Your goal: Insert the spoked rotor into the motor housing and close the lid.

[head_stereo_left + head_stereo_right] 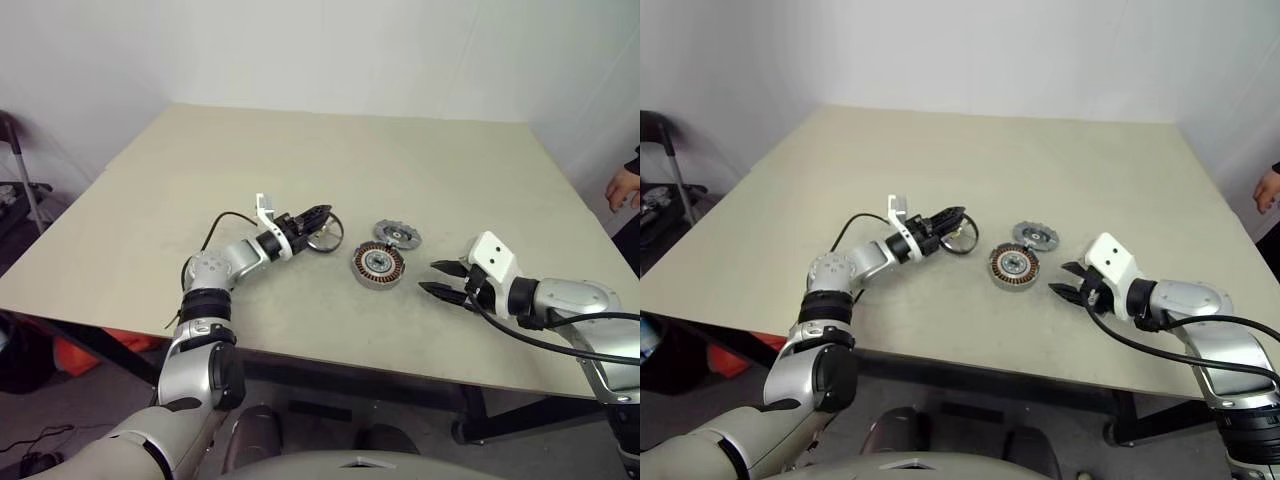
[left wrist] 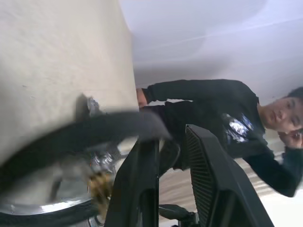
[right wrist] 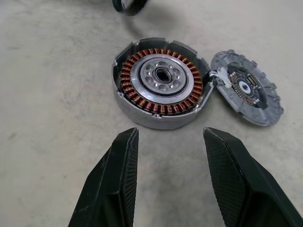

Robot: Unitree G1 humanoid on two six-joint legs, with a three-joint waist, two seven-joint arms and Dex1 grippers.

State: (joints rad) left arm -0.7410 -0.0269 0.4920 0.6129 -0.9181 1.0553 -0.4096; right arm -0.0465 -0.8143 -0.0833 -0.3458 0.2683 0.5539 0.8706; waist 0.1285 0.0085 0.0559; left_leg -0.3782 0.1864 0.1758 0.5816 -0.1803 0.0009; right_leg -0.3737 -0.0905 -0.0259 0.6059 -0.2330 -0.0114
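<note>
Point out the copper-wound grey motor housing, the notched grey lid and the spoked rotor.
Grey copper-wound motor housing (image 3: 161, 82), right wrist view, silver centre.
Notched grey lid (image 3: 246, 87), right wrist view, inner face.
Dark-rimmed spoked rotor (image 1: 326, 234), left eye view, spokes.

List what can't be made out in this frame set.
- Spoked rotor: too small in the eye views, blurred in the left wrist view; the left pincer is shut on its rim.
- Lid: its far edge partly hidden behind the motor housing, right wrist view.

Motor housing (image 3: 161, 85): grey wall; copper-brown winding ring; silver centre.
Lid (image 3: 246, 88): dull grey, notched edge.
Spoked rotor (image 1: 325, 234): dark rim, silver spokes.
Fingers (image 3: 113, 184): black, fine ribbed pads.
Bench (image 1: 350, 160): pale beige.
</note>
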